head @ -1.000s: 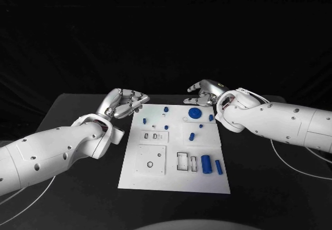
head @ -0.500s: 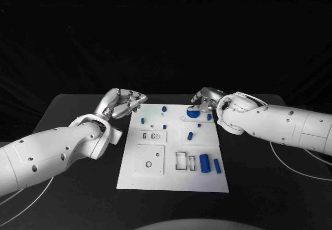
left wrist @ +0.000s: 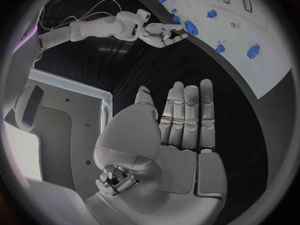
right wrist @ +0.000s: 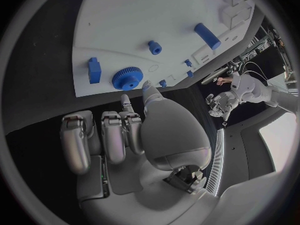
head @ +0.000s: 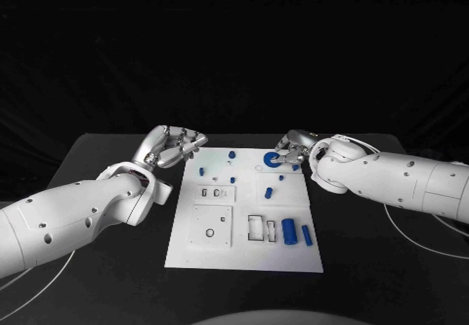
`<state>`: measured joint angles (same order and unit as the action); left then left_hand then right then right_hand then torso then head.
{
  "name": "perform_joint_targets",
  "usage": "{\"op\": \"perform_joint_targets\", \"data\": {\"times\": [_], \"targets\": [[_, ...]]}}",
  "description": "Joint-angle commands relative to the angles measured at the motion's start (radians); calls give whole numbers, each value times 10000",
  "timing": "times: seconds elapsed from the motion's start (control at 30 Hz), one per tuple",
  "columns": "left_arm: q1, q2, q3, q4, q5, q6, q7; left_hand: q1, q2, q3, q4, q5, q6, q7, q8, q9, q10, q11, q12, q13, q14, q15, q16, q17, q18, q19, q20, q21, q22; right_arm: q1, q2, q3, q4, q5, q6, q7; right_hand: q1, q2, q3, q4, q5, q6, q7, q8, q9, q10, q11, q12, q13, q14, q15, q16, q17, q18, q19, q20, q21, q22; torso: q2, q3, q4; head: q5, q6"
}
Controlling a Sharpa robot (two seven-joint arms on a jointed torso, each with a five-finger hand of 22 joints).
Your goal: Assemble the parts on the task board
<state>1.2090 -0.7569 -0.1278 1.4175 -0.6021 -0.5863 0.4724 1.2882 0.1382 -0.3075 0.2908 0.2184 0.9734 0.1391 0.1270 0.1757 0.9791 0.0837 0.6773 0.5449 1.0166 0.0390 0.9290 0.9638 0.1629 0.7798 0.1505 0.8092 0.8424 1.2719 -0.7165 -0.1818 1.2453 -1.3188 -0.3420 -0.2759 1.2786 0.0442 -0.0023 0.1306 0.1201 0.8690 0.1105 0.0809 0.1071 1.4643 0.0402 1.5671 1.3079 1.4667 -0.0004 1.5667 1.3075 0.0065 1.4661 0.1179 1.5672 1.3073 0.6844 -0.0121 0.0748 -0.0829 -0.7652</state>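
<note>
Right hand [head: 293, 152] empty, fingers loosely parted beside blue gear [head: 274, 160] at far edge of white board [head: 245, 254], left hand [head: 174, 147] open off its far left corner; probably light, rigid, slippery plastic, best pinched by toothed rim.

head overhead, wrists behind hands, task board [head: 245, 223] shared

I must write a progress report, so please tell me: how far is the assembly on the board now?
Early stage. Several small blue pegs already stand on the task board. The right hand reaches at the blue gear by the far edge, not visibly gripping it. The left hand hovers beside the board, holding nothing. Two blue cylinders lie loose at the near right.
</note>
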Motion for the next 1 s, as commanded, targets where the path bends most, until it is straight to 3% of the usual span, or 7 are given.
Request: {"op": "perform_joint_targets", "data": {"times": [0.03,0.3,0.47,0.67,1.0], "targets": [[26,-11,6,41,15,46,155,50,62,-56,0,61,-38,16,-16,19,-80,-23,-62,-24,-71,-4,-60,-39,150,17,71,-53,-13,-41,26,-2,-44,-394,392,-146,172,-1,39,-117,-25,66,-5,-32,7,1065,-22,37,2629,1041,-40,41,2633,-65,1047,-101,36,2635,10,6,-17,-10,11],[25,-57,6,63,15,23,164,65,66,-58,-3,62,-35,13,-13,23,-74,-25,-66,-39,-21,-5,-28,-12,153,28,72,-75,-20,-112,90,-2,-78,-618,188,-140,370,-38,156,-340,-79,-36,-5,-115,-19,1065,-9,37,2629,1041,-27,41,2633,-65,1047,-88,36,2635,12,4,20,2,13],[25,-86,6,101,15,-12,168,76,72,-59,-3,63,-30,11,-8,27,-61,-28,-65,-50,7,-8,-17,-6,155,40,73,-90,-24,-122,198,-1,-145,-684,194,-132,524,-7,268,-487,-38,-30,-4,-117,-20,1065,-12,37,2629,1041,-31,41,2633,-65,1047,-90,36,2635,21,4,7,130,9],[25,-100,6,103,15,-10,164,76,72,-59,-3,63,-30,11,-8,27,-61,-28,-65,-50,7,-8,-17,-6,155,40,73,-90,-24,-134,288,-1,-168,-827,-45,-252,666,37,376,-609,-15,-58,18,-133,-29,1065,-4,37,2629,1041,-29,41,2633,-65,1047,-89,36,2635,12,-2,7,127,-46],[25,-87,6,97,15,-20,160,87,77,-62,-2,63,-24,7,-3,31,-43,-32,-63,-63,48,-11,2,5,158,57,73,-109,-29,-158,404,-1,-195,-1015,-388,-307,589,16,383,-611,76,-143,98,-154,-50,1065,43,37,2629,1041,-1,41,2633,-65,1047,-72,36,2635,15,-7,0,86,-30]]}}
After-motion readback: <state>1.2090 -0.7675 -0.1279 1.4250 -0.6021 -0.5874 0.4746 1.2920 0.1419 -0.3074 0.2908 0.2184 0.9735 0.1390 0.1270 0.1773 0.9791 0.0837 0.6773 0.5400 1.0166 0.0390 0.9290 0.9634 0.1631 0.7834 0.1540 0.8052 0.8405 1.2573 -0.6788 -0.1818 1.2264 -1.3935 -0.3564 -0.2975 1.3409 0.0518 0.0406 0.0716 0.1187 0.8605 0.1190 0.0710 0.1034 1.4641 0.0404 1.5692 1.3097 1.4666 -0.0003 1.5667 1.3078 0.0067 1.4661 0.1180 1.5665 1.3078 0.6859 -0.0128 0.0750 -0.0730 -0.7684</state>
